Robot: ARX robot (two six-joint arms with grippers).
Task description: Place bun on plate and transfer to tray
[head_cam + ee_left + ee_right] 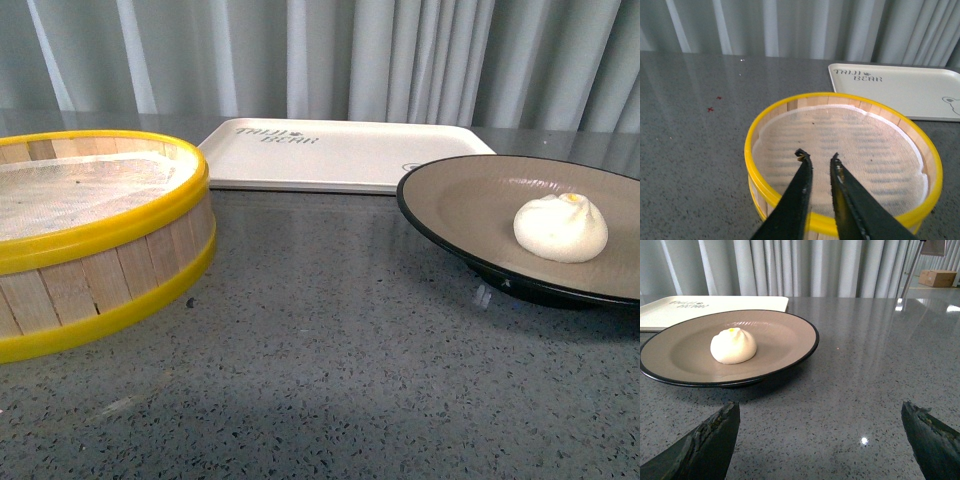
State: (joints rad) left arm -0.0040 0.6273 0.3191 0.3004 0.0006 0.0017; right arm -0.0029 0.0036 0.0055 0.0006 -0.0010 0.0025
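Now one bun (560,228), white with a pleated top and a small yellow dot, sits inside the single plate (470,200), off the plate's centre and clear of the black rim. The plate stands on the grey speckled bench (320,380), not on the tray (340,155). That one cream tray lies flat behind it, nothing on it, with dark lettering (275,135) at its far-left corner; from the front the plate's far edge overlaps the tray's near-right corner, and I cannot tell whether they touch. One yellow-rimmed wooden steamer basket (100,260) stands well to the left of the plate, lined with a white cloth (850,145) and holding no buns. The left claw (818,156) hangs over the basket, its two black fingers a narrow gap apart and gripping nothing. The right claw (820,410) is low above the bench on the near side of the plate, spread wide, with nothing between its two fingers. Grey curtains (400,50) hang behind the bench.
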